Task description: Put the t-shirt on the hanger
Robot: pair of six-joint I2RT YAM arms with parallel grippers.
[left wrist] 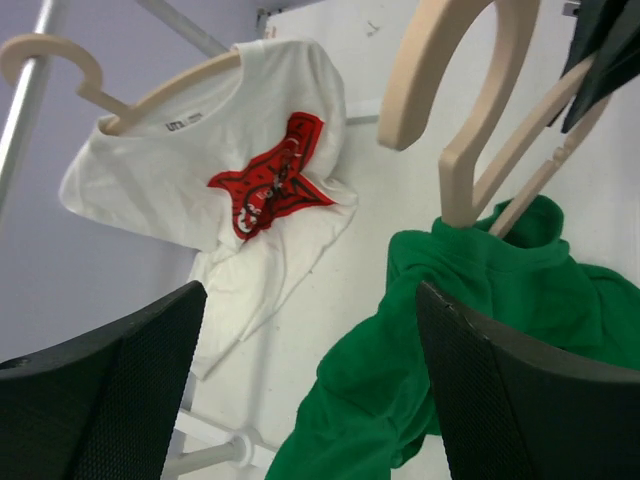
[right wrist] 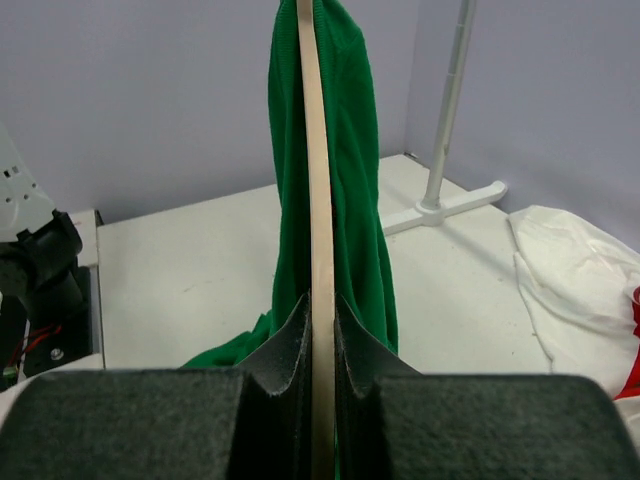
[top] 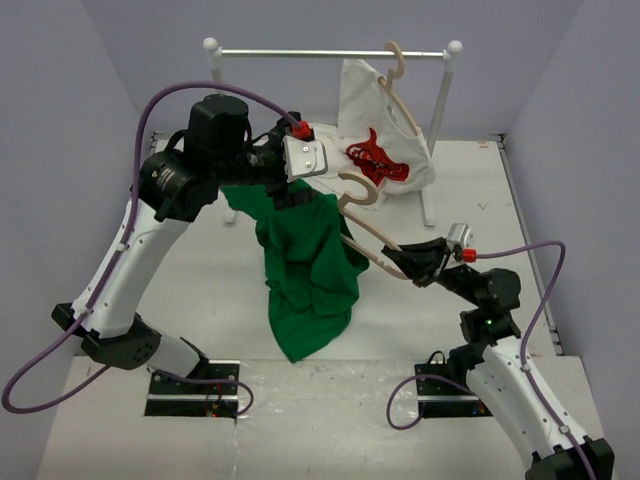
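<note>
The green t-shirt [top: 305,275] hangs bunched from one arm of the pale wooden hanger [top: 372,245], its lower end on the table. My right gripper [top: 408,265] is shut on the hanger's other arm and holds it up tilted. In the right wrist view the hanger [right wrist: 317,180] runs edge-on between the shut fingers [right wrist: 290,350], with the shirt [right wrist: 350,170] draped over its far end. My left gripper [top: 292,195] is open right above the shirt's top. In the left wrist view the hanger's hook [left wrist: 470,110] and the shirt [left wrist: 480,320] lie beyond its spread fingers [left wrist: 110,400].
A white clothes rack [top: 330,52] stands at the back. A white t-shirt with a red print [top: 385,150] hangs from it on a second hanger and also shows in the left wrist view [left wrist: 200,180]. The rack's foot [right wrist: 450,205] lies on the table.
</note>
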